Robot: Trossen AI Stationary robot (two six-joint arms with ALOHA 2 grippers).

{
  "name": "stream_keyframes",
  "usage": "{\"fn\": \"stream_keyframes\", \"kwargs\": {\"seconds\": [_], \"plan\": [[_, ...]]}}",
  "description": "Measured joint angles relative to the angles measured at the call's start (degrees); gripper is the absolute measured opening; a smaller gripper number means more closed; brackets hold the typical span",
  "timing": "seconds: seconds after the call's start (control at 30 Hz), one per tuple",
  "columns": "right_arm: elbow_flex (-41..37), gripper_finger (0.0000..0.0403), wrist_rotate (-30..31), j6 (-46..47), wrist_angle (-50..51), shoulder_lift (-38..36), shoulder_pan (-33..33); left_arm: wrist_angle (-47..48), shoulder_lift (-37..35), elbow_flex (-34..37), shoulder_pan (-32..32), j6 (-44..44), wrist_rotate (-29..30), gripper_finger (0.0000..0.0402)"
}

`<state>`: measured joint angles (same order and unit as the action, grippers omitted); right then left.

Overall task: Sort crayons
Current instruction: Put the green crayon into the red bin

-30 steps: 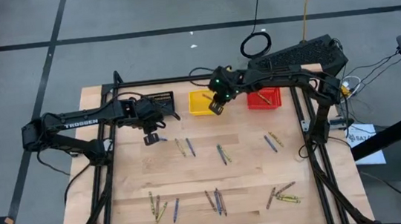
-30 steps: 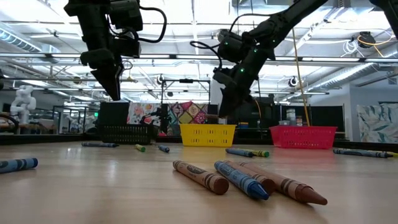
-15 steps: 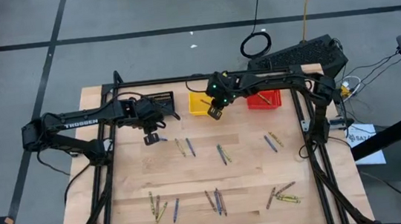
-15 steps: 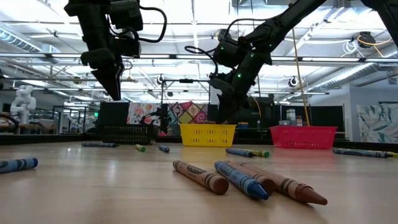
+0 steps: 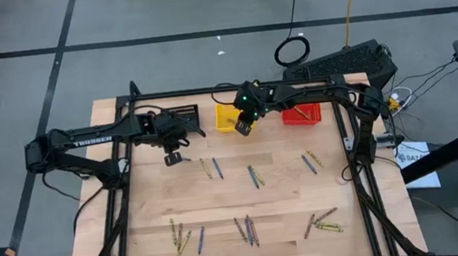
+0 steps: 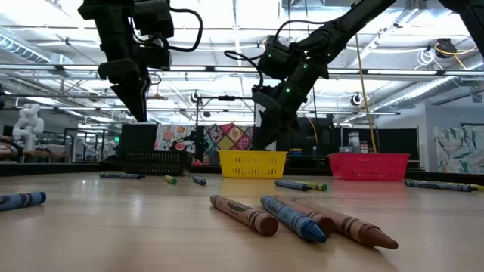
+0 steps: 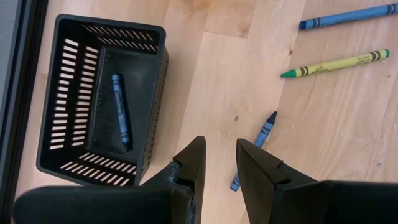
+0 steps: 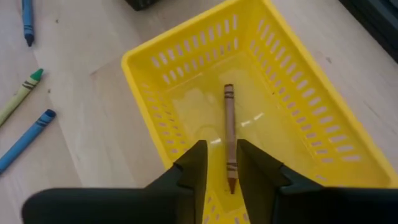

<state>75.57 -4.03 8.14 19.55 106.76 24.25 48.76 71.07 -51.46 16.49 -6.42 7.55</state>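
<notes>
Blue, yellow-olive and brown crayons lie scattered on the wooden table, among them a pair [image 5: 210, 168] mid-table and a cluster [image 6: 295, 215] near the front edge. My left gripper [image 5: 172, 158] [image 7: 221, 168] hovers open and empty beside the black bin [image 7: 102, 99]. That bin holds one blue crayon [image 7: 120, 111]. Another blue crayon [image 7: 255, 149] lies flat on the table just beyond the left fingertips. My right gripper [image 5: 244, 126] [image 8: 221, 165] hangs open above the yellow bin [image 8: 292, 106]. A brown crayon [image 8: 229, 134] lies flat on that bin's floor.
A red bin [image 5: 302, 113] with a crayon in it stands to the right of the yellow bin at the table's far edge. A black frame [image 5: 357, 174] borders the table. More crayons lie in groups near the front edge [image 5: 247, 230] and at the right [image 5: 309, 162].
My right gripper has shifted a little toward the table's left while staying over the yellow bin.
</notes>
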Motion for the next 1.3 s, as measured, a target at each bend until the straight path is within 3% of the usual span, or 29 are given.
{"fn": "stream_keyframes", "kwargs": {"seconds": [0.2,0.5,0.77,0.9,1.07,1.3], "plan": [[0.00,0.0079,-0.09,0.12,3.48,-2.32,0.00,-0.42,0.00,0.00,0.01,-1.45,0.00,0.0086],[0.00,0.0080,-0.01,1.91,17.93,-13.13,-0.02,-2.53,0.00,0.00,0.00,-3.33,0.00,0.0086],[0.00,0.0080,5.68,7.45,27.08,-20.36,-2.16,-3.30,0.04,0.00,0.00,-1.55,0.22,0.0086],[0.00,0.0080,6.26,9.70,32.24,-21.59,-3.56,-3.30,0.04,0.00,0.02,-1.84,0.24,0.0086],[0.00,0.0080,11.80,12.16,39.01,-21.59,-5.89,-2.92,0.04,0.00,0.01,-1.81,0.24,0.0086],[0.00,0.0080,11.76,16.76,45.30,-21.49,-9.97,-1.30,0.05,0.00,0.00,-1.81,0.24,0.0086]]}}
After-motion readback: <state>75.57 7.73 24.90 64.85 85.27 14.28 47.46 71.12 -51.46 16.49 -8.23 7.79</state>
